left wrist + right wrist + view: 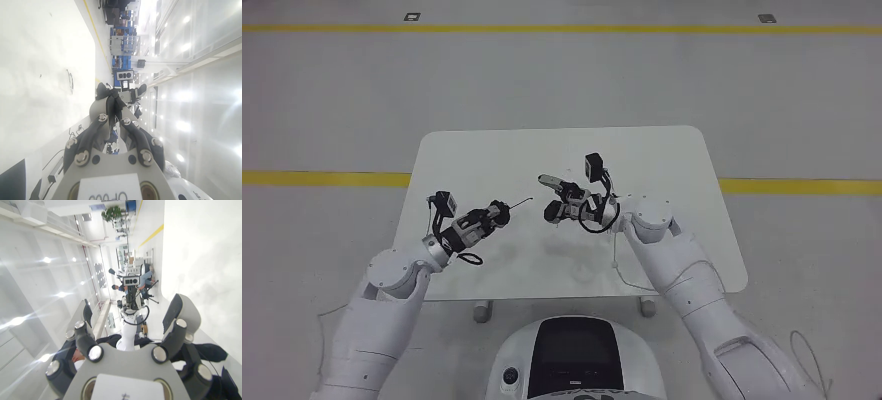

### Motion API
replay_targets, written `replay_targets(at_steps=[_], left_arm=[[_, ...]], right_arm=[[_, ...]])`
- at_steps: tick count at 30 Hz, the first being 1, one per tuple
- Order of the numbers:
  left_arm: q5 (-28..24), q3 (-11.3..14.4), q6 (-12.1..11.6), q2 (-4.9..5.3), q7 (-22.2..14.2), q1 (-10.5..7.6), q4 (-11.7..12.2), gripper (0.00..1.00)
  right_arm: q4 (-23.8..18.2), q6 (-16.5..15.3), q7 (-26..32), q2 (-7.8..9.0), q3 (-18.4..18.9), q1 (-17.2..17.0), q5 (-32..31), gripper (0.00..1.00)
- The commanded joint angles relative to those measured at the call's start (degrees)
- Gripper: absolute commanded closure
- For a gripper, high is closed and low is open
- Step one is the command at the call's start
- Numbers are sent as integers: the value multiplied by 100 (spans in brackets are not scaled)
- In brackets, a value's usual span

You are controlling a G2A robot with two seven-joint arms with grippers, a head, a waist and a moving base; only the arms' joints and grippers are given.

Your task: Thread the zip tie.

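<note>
My left gripper is held above the left half of the white table, shut on a thin black zip tie. The tie's free end pointing toward the right gripper. In the left wrist view the black strap is pinched between the grey fingers of the left gripper. My right gripper hovers over the table's middle, facing the left one a short gap from the tie's tip. It is open, and in the right wrist view the right gripper has nothing between its fingers.
The table is rounded at its corners, with bare surface around both arms. A thin dark wiry piece lies on the tabletop off to the side of the grippers. Grey floor with yellow lines surrounds the table.
</note>
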Motion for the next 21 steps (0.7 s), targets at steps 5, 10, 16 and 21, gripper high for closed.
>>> replay_targets(at_steps=[5,10,16,21], left_arm=[[88,-58,-132,30,-239,-19,-7,100],[155,31,-86,27,-174,-26,14,100],[9,47,-49,72,-697,-109,153,100],[202,11,-248,102,-887,-154,143,100]], right_arm=[[-12,2,-24,-1,3,-7,-1,0],[27,111,-3,-1,-6,-42,191,0],[612,480,1118,13,-40,302,807,0],[612,480,1118,13,-40,302,807,0]])
